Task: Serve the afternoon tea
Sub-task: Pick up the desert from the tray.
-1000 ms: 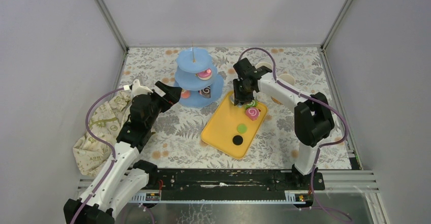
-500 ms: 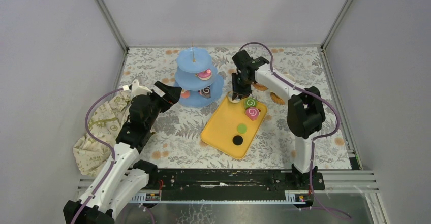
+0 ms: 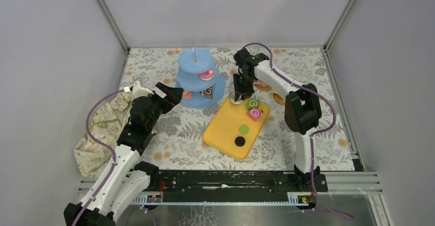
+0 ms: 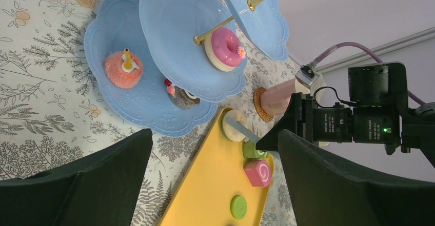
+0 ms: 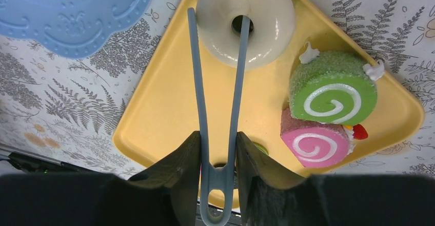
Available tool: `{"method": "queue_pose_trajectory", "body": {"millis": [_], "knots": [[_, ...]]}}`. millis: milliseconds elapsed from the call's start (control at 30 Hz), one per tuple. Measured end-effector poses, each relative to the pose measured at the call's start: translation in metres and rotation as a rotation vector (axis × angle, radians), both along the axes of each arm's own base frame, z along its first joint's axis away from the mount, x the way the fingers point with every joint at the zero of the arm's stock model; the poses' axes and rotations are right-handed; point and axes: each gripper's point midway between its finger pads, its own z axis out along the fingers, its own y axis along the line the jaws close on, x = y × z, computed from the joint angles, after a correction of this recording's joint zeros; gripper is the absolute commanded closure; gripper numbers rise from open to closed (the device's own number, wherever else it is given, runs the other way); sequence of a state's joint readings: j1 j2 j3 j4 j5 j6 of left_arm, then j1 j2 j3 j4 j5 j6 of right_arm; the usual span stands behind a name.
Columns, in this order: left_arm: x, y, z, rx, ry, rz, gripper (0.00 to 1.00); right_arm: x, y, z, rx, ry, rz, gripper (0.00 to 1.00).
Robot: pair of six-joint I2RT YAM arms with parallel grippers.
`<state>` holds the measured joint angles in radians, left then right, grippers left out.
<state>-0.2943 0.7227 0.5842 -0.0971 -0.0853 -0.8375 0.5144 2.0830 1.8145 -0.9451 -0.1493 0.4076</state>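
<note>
Donut (image 5: pixel 272 28) lies flat, hole upward, tongs (image 5: pixel 198 82) straddling rim.

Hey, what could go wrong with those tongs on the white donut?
1. The tongs straddle only one side of the donut, with one tip in its hole, so it may tilt and slip when lifted.
2. The green roll sits close beside it and could get knocked.

Three-tier stand (image 3: pixel 189 76) upright; pink donut (image 4: pixel 225 49) on middle tier, orange pastry (image 4: pixel 122 69) and brown swirl (image 3: pixel 208 93) on bottom tier. White donut (image 5: pixel 245 21), green roll (image 5: pixel 332 95), pink roll (image 5: pixel 314 144) near stand's base, to its right.
</note>
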Motion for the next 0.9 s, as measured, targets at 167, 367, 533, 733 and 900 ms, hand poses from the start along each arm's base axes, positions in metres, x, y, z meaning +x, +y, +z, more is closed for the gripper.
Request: {"method": "queue_pose_trajectory", "body": {"millis": [167,367,533,733,900], "knots": [[0.0,0.0,-0.001,-0.001,0.001,0.0,0.0,-0.005,0.0,-0.007,0.001,0.037,0.012,0.63],[0.001,0.0,-0.002,-0.002,-0.001,0.0,0.0,-0.007,0.002,-0.011,0.006,0.053,0.016,0.67],[0.001,-0.001,-0.001,-0.003,-0.003,0.0,0.0,-0.004,-0.001,-0.012,0.01,0.054,0.007,0.8],[0.001,0.0,-0.001,-0.002,-0.003,0.0,0.0,-0.007,-0.003,-0.02,0.023,0.065,0.004,0.91],[0.001,0.0,-0.001,-0.002,-0.003,0.001,0.0,-0.009,-0.004,-0.017,0.04,0.034,0.004,0.95]]}}
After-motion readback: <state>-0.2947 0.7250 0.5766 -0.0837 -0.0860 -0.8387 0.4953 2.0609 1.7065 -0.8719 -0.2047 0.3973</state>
